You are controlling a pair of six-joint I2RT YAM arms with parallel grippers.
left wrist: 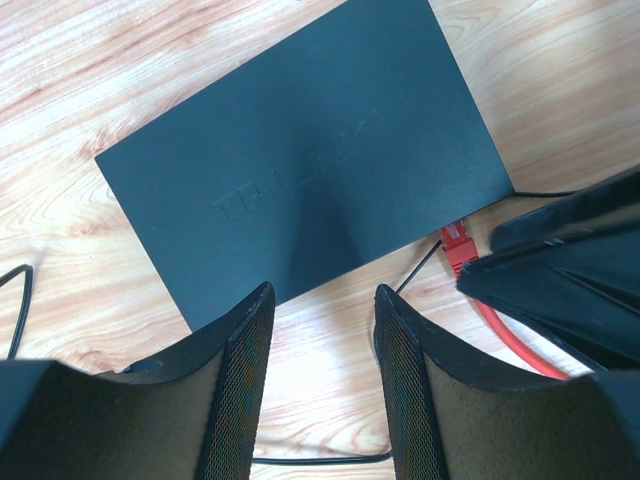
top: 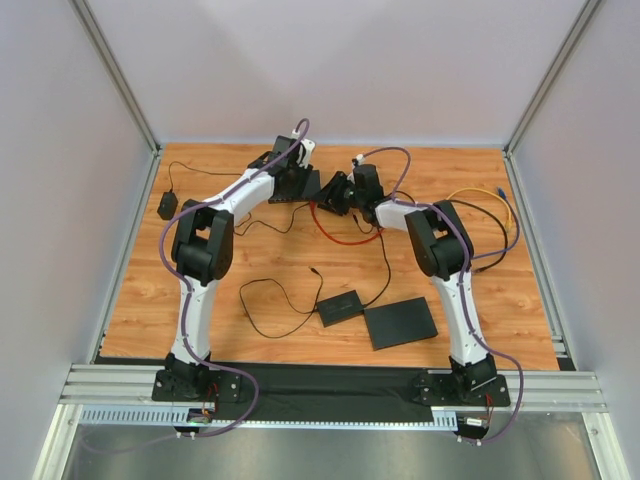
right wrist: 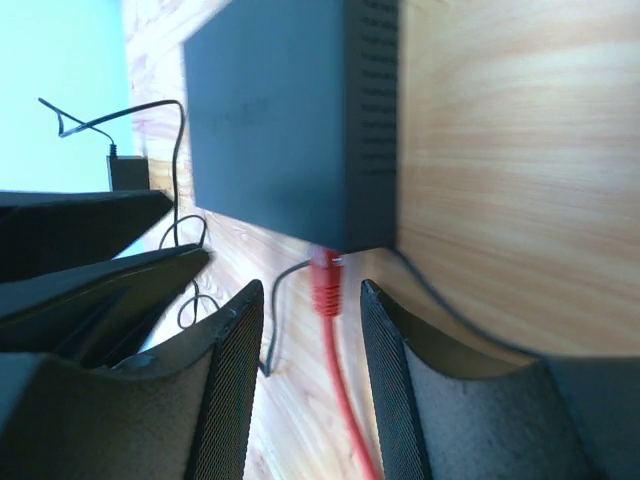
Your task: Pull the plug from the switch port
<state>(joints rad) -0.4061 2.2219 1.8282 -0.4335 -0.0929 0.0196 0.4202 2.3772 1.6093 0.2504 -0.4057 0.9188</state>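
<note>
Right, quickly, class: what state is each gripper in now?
Left gripper: open, empty, above the switch.
Right gripper: open, straddling the red plug, not clamped on it.

The top camera looked down from high up and far off, seeing the whole table (top: 150,300). The two wrist cameras sat low and close. Both saw the dark switch (left wrist: 300,150) and red plug (left wrist: 457,245).
</note>
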